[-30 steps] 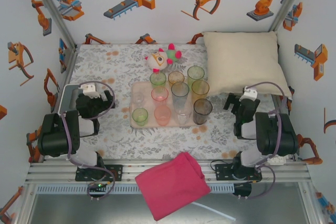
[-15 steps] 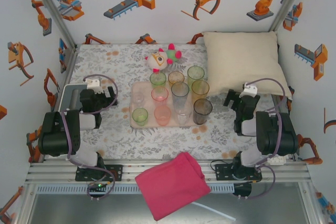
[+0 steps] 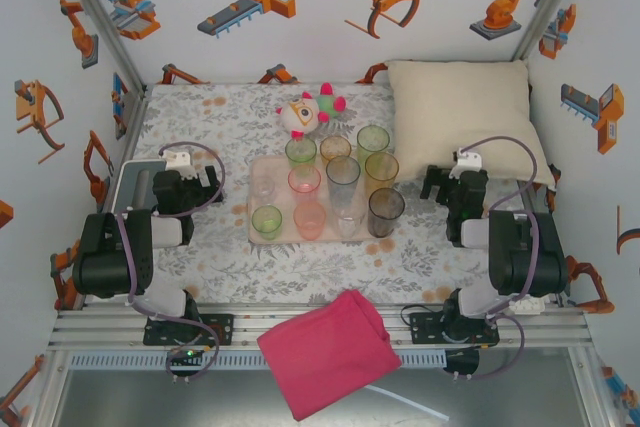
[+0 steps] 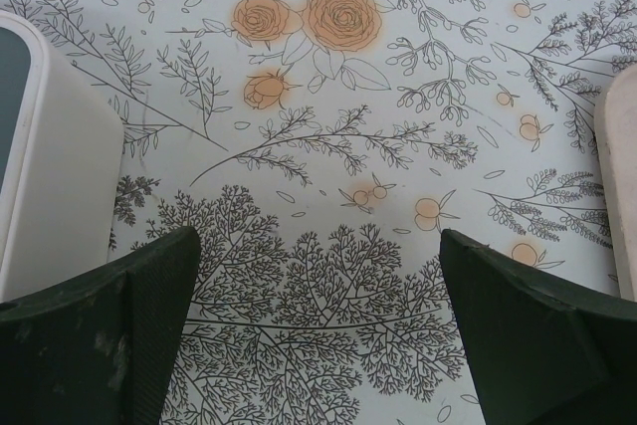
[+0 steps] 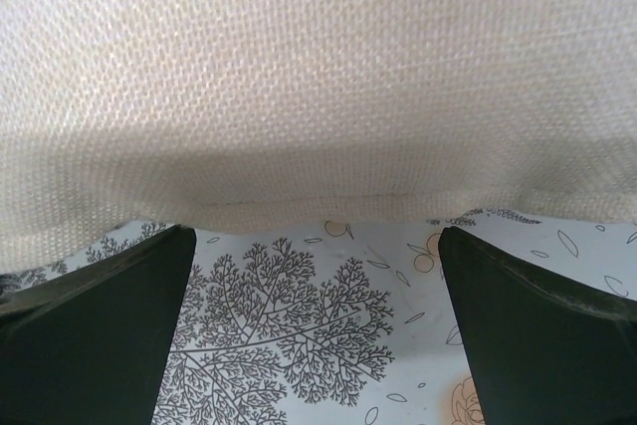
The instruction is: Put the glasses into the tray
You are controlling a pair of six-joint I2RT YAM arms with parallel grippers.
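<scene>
Glasses [image 3: 342, 179] are grouped upright on the tray [image 3: 258, 165], mid-table. Whether the smoky-grey tumbler [image 3: 385, 212] stands inside its right rim cannot be told. Left gripper [image 3: 185, 185] is held left of the tray, jaws spread and empty. The right gripper [image 3: 450, 185], likewise spread, is nearer that tumbler. The tray's edge is caught in the left wrist view, the cream pillow [image 5: 318, 77] in the right.

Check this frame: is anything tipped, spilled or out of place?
Nothing is tipped or spilled: the glasses stand upright, grouped at the tray. The one oddity is a pink cloth lying over the front rail, off the patterned tabletop.
</scene>
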